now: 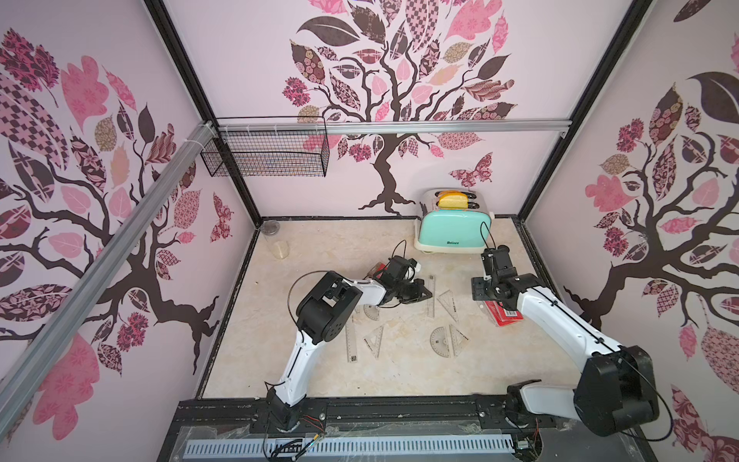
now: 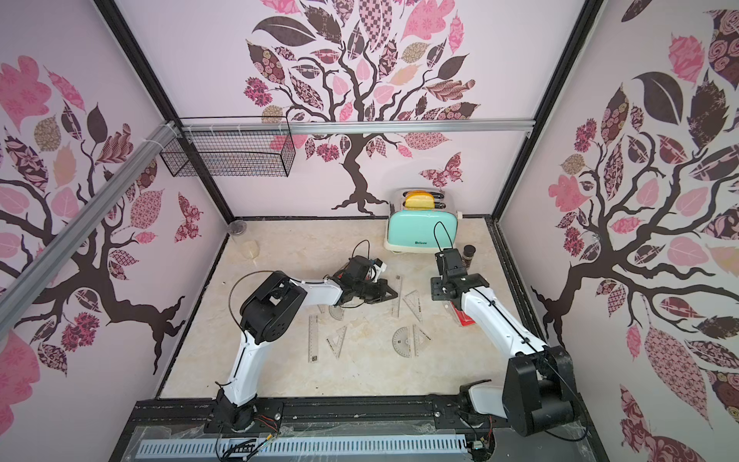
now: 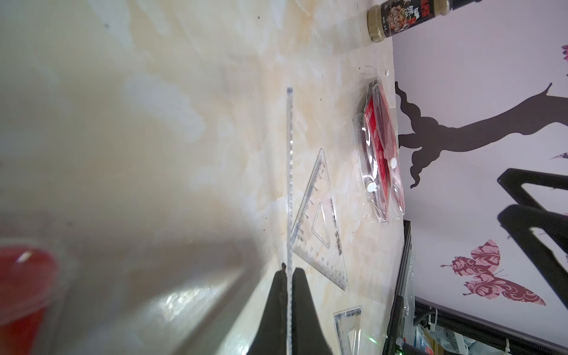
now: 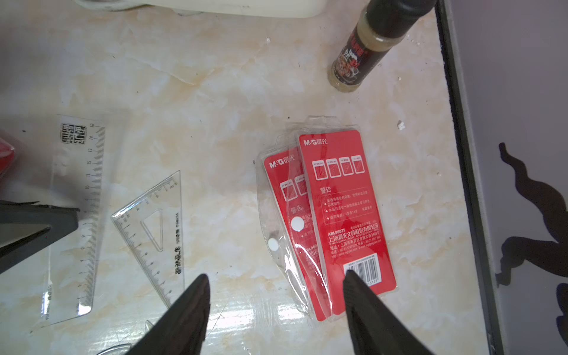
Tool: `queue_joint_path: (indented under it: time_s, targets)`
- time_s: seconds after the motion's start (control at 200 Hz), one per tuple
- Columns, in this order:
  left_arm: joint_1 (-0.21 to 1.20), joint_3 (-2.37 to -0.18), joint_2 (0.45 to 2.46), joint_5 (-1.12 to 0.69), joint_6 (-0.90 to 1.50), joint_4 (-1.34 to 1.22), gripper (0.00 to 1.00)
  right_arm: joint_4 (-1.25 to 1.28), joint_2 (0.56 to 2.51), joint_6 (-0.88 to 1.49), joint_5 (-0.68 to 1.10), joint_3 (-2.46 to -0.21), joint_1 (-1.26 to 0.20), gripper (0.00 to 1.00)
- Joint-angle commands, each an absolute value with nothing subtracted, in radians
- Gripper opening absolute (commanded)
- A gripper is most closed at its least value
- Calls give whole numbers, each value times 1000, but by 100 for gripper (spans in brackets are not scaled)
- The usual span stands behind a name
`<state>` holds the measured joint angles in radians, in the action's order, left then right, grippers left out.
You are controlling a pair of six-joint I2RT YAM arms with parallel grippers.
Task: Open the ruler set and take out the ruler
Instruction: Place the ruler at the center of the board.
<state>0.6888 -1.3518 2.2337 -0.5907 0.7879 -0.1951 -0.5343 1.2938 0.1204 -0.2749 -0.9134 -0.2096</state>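
My left gripper (image 3: pixel 290 272) is shut on a clear straight ruler (image 3: pixel 289 153), which shows edge-on between its jaws. In a top view that gripper (image 1: pixel 427 295) reaches to the right at mid table, and the ruler (image 1: pixel 430 309) lies flat and low over the marble. Two red ruler set pouches (image 4: pixel 338 221) lie overlapped near the right wall, their white snaps showing. My right gripper (image 4: pixel 275 276) hangs open above their near ends with nothing between its fingers. Another red pouch (image 3: pixel 24 282) sits blurred close beside my left wrist.
A clear set triangle (image 4: pixel 150 227) lies next to the held ruler. Several more clear rulers, triangles and a protractor (image 1: pixel 440 342) are scattered in front. A spice bottle (image 4: pixel 365 52), a mint toaster (image 1: pixel 454 228) and a clear cup (image 1: pixel 276 240) stand at the back.
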Motion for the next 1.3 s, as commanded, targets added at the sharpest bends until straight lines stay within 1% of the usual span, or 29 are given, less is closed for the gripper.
queue_joint_path:
  time_s: [0.0,0.13,0.69,0.825,1.025,1.15,1.29]
  targets:
    - [684,-1336,2266,-559,784,-202,0,-540,1268,133,-273,-901,-220,74]
    - [683,-1315,2254,-533,796,-213,0,-541,1261,133,-273,-900,-226,75]
    - [682,-1294,2196,-496,788,-170,27,-534,1252,130,-270,-896,-233,76]
    - [682,-1289,2159,-482,772,-106,32,-525,1248,126,-256,-895,-233,77]
    - [682,-1295,2070,-440,709,-20,38,-486,1238,112,-168,-883,-236,77]
    - [681,-1300,1997,-399,653,44,39,-442,1225,110,-89,-862,-243,77]
    - [680,-1283,1907,-310,580,123,40,-366,1221,119,26,-844,-265,77]
